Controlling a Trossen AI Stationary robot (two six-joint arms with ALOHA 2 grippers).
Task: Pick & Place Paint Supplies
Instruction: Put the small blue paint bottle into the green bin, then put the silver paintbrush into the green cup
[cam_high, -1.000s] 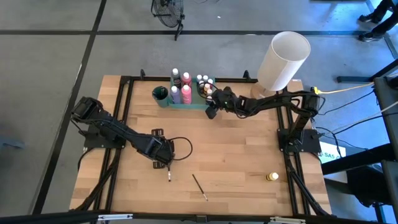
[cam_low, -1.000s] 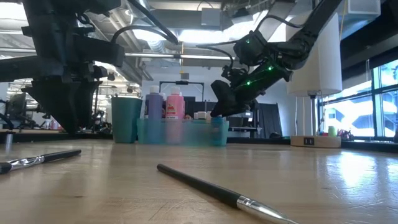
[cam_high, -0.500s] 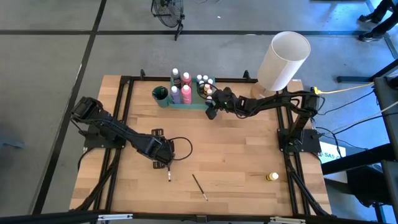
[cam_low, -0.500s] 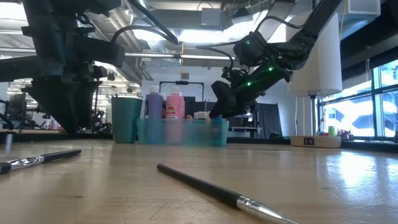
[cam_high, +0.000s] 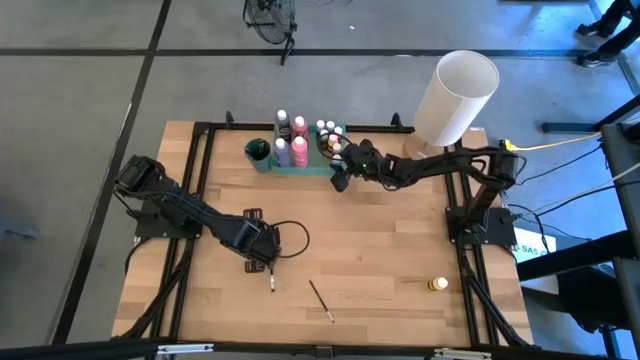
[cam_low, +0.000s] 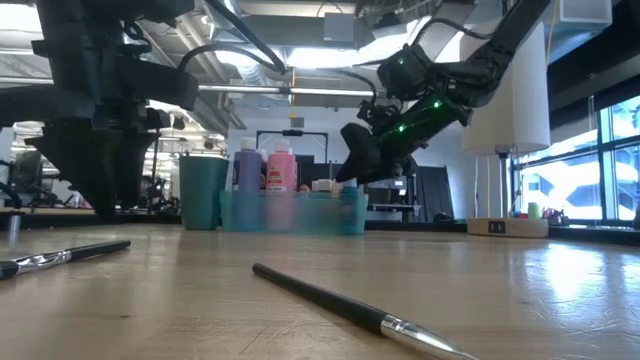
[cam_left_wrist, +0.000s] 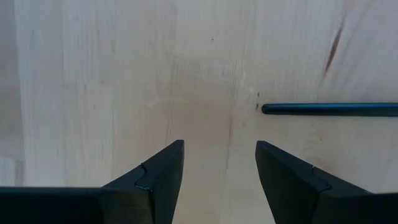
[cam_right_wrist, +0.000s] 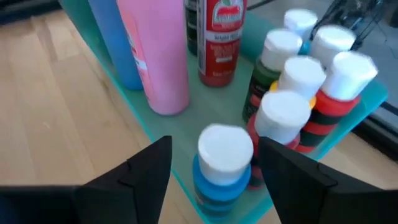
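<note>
The translucent green tray (cam_high: 312, 168) stands at the table's far side and holds pink, purple, red and green bottles with white caps. My right gripper (cam_right_wrist: 212, 142) hovers open over the tray's near right corner. Its fingers stand either side of a small blue bottle (cam_right_wrist: 221, 177) that rests upright in the tray, and they do not touch it. My left gripper (cam_left_wrist: 219, 149) is open and points down at bare wood left of centre, with a dark paintbrush (cam_left_wrist: 329, 109) lying just beside it. A second paintbrush (cam_high: 321, 301) and a yellow bottle (cam_high: 437, 285) lie near the table's near edge.
A teal cup (cam_high: 258, 152) stands left of the tray. The big white lamp (cam_high: 455, 97) stands at the far right corner, behind my right arm. A loop of black cable (cam_high: 290, 235) sticks out in the air beside my left gripper. Bare wood spreads across the table's middle and right.
My right gripper has risen a little above the tray's near right corner. The left arm and the loose supplies have stayed where they were.
</note>
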